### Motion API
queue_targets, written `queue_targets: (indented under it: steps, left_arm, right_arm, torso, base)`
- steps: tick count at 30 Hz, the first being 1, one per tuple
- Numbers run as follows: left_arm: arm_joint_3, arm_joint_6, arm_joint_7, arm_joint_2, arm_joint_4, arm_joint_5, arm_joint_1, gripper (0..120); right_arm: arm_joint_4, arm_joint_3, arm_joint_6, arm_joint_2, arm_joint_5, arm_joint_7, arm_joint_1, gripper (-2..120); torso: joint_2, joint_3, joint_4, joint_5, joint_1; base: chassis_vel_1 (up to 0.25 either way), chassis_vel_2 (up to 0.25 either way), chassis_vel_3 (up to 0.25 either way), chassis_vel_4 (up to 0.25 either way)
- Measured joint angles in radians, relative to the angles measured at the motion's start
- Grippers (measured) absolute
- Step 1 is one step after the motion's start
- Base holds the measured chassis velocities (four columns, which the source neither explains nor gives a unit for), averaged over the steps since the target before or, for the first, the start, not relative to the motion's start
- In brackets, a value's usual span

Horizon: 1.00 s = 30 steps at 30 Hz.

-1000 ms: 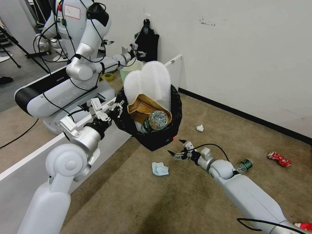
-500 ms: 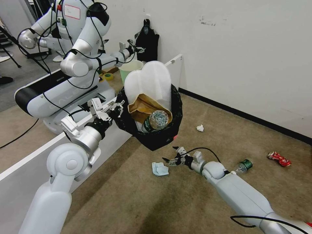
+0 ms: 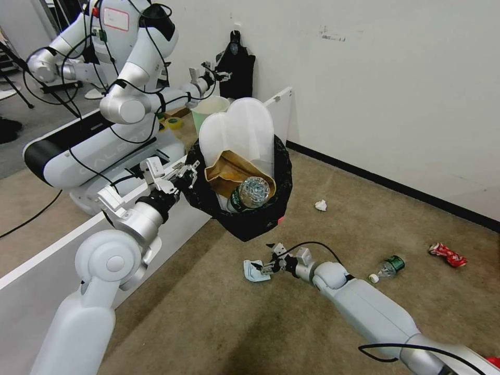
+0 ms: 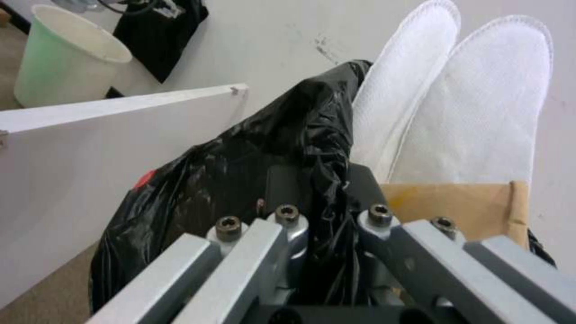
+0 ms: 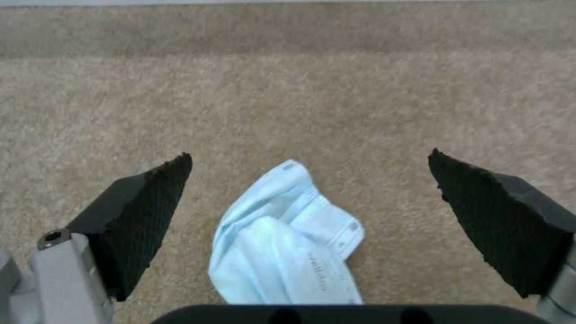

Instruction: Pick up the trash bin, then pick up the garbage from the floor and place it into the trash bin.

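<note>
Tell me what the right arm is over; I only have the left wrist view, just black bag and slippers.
Observer: The right gripper sits low over a crumpled pale blue mask on the carpet, jaws open with one to each side of it.
Operator: Report what litter is left on the floor.
Observer: A white paper wad, a clear bottle with a green label and a crushed red can lie beyond the mask.
Operator: Confirm what else is in the bin.
Observer: A clear bottle rests in front of the brown paper bag inside the trash bin, which the left gripper holds by its rim.
</note>
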Motion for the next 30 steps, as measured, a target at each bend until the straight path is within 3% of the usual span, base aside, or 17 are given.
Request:
queue_targets:
  steps: [12,30]
  left_arm:
    - [0.0,-0.002,0.003,-0.002,0.005,0.004,-0.001,4]
    - [0.001,-0.004,0.007,-0.004,0.007,0.006,-0.001,4]
  right_arm:
    - [-0.055,-0.024,-0.003,0.049,-0.026,0.005,0.005,100]
    - [-0.116,-0.027,-0.019,0.064,-0.033,0.01,0.011,100]
  torso:
    - [0.0,0.0,0.0002,0.0,0.0]
    - [0.0,0.0,0.0001,0.0001,0.0]
  base:
    - [0.0,0.0,0.0,0.0]
    - [0.0,0.0,0.0,0.0]
